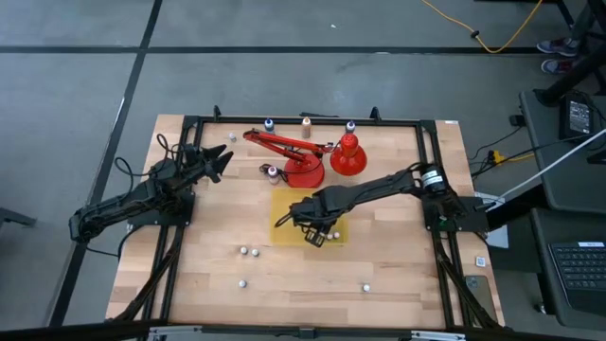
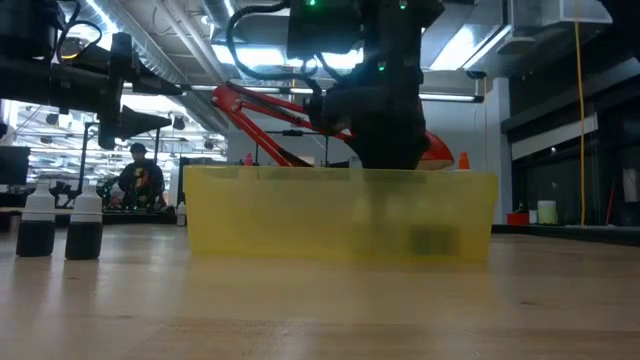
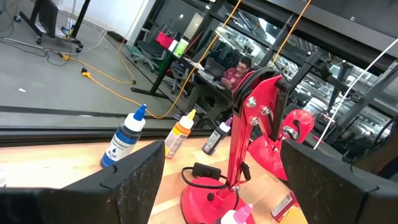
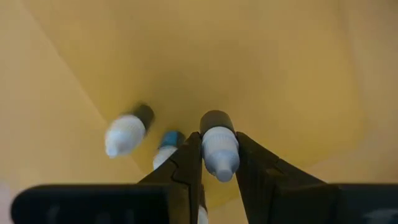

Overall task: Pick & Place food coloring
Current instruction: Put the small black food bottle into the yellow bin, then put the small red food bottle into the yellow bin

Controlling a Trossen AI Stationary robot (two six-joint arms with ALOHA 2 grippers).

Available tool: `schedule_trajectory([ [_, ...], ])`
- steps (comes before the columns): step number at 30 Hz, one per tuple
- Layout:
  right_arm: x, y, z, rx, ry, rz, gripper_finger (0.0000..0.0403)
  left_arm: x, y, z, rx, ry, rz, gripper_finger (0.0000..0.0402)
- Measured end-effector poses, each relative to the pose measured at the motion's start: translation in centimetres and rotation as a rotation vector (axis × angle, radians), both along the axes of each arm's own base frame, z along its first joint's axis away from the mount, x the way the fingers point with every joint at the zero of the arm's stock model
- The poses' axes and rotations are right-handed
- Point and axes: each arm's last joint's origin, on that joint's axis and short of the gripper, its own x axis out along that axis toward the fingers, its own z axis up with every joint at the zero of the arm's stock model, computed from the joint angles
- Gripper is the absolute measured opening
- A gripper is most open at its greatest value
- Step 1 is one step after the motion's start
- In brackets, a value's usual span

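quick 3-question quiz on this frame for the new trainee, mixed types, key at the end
1. True or false: the right gripper is shut on a small bottle over the yellow tray.
2. Multiple choice: where is the left gripper?
A. inside the tray
B. raised at the table's left side, open and empty, pointing toward the red desk lamp
C. clamped on the lamp's base
3. Fill in: in the right wrist view, besides the held one, ___ more bottles lie on the tray floor, one with a blue body.

Key: 1 true; 2 B; 3 three
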Motion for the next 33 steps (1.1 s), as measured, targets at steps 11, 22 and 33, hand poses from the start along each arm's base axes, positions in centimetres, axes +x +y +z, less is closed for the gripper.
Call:
schedule_trajectory([
  [11,0.5,0.1,-1.6,0.016,0.013,0.019,0.0087,0.0,0.0,0.0,0.000,0.000,0.000,0.0311],
  [22,1.1,0.2,-0.5,0.020,-0.013,0.017,0.0139,0.0,0.0,0.0,0.000,0.000,0.000,0.0311],
  [33,0.9,0.2,1.9,0.018,-0.014,0.020,0.0155,0.0,0.0,0.0,0.000,0.000,0.000,0.0311],
])
